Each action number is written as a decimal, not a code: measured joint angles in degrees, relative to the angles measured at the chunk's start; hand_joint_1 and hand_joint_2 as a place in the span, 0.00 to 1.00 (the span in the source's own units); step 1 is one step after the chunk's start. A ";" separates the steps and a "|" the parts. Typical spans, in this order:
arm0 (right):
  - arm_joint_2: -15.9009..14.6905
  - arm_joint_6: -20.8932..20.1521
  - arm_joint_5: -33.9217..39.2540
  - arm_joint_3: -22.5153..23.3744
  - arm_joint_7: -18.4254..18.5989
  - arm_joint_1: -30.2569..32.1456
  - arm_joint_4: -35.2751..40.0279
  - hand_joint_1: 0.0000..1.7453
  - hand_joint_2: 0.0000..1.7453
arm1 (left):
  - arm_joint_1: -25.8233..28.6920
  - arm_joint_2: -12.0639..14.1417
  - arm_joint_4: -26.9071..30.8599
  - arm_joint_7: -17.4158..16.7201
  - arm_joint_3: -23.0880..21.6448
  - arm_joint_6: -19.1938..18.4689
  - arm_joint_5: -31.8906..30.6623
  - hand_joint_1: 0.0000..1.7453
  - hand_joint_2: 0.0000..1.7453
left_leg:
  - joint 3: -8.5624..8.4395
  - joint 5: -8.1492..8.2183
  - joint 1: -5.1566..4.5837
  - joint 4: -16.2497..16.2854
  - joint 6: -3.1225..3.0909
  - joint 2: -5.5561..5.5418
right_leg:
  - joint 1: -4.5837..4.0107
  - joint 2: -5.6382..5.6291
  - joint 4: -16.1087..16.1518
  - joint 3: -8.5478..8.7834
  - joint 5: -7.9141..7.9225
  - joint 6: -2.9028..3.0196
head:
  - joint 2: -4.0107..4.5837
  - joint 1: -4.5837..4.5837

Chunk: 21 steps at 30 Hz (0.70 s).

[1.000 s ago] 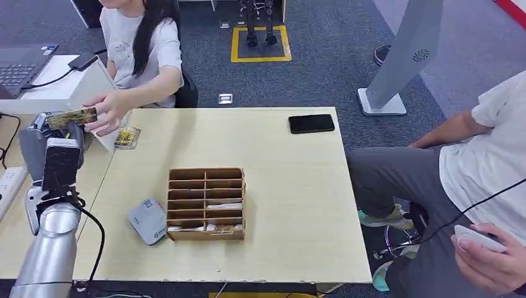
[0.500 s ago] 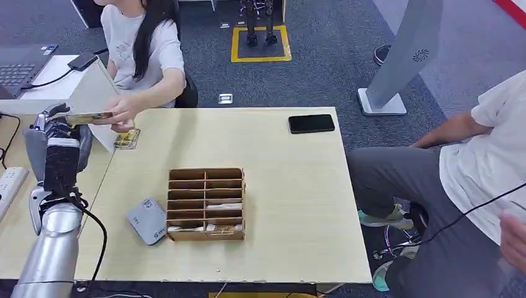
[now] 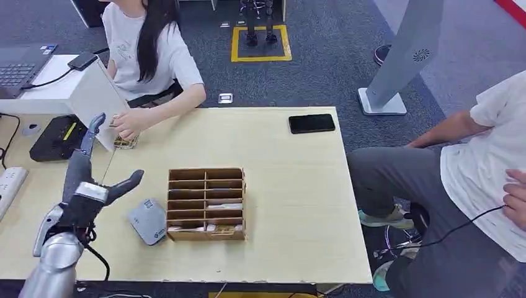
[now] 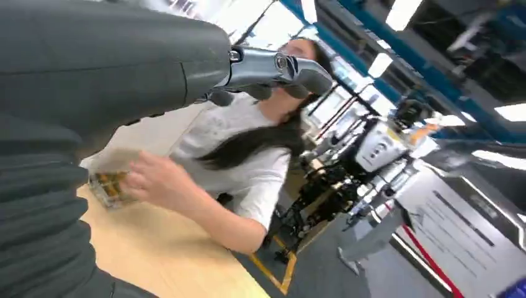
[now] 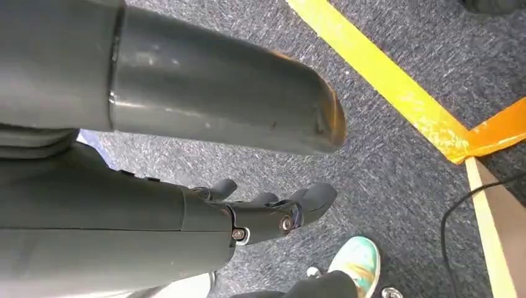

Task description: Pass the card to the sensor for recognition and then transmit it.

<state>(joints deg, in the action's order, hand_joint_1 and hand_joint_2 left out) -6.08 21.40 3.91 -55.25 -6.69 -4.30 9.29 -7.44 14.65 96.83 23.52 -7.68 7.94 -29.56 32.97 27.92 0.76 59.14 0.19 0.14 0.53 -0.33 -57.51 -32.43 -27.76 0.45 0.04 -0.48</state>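
Observation:
My left hand point(image 3: 93, 182) hovers over the table's left side with its fingers spread and nothing in it. The left wrist view shows that hand point(image 4: 111, 68) with a finger stretched out. The card lies with a small stack of cards point(image 3: 125, 142) at the table's far left, under the hand of a seated person point(image 3: 127, 123). That stack point(image 4: 106, 187) and the person's hand point(image 4: 155, 180) are also in the left wrist view. The grey flat sensor point(image 3: 147, 221) lies just right of my left hand. My right hand point(image 5: 260, 214) hangs over the carpet, holding nothing.
A wooden compartment box point(image 3: 206, 203) stands mid-table beside the sensor. A black phone point(image 3: 311, 123) lies at the far right edge. A white box point(image 3: 93, 93), a black device point(image 3: 56, 136) and a power strip point(image 3: 9, 183) sit at left. Another person point(image 3: 471, 180) sits at right.
The person took the card from my raised left hand and brought it down to the stack. My left hand opened, turned and dropped lower toward the sensor.

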 joint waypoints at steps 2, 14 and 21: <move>-0.02 -0.04 -0.31 0.00 -0.02 -0.04 0.00 0.00 0.00 | 1.78 1.29 2.12 2.32 -2.84 1.20 -5.50 0.00 1.00 | 0.00 0.01 -0.01 0.00 -0.02 0.00 | 0.00 0.00 0.00 0.00 0.00 0.00 | 0.00 0.00; -0.09 -1.20 -1.73 -0.07 0.68 -1.40 0.04 0.00 0.00 | 5.07 4.63 4.52 3.75 -19.04 10.85 -22.82 0.00 1.00 | -0.02 -0.03 0.00 0.00 -0.01 -0.04 | 0.00 0.07 0.00 0.03 0.01 0.00 | 0.00 -0.02; -0.07 -2.32 -2.75 -0.37 2.34 -2.95 0.44 0.00 0.00 | 3.13 5.86 -2.81 0.17 -28.39 17.00 -27.59 0.00 1.00 | -0.03 -0.03 0.00 0.00 -0.01 -0.04 | 0.00 0.06 0.00 0.03 0.02 0.00 | 0.00 0.00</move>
<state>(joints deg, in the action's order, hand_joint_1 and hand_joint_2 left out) -6.14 19.08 1.16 -55.63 -4.35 -7.25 9.73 -4.31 20.50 94.02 23.69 -36.07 24.94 -57.16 32.94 27.89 0.76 59.14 0.18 0.10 0.53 -0.27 -57.52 -32.40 -27.74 0.45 0.04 -0.48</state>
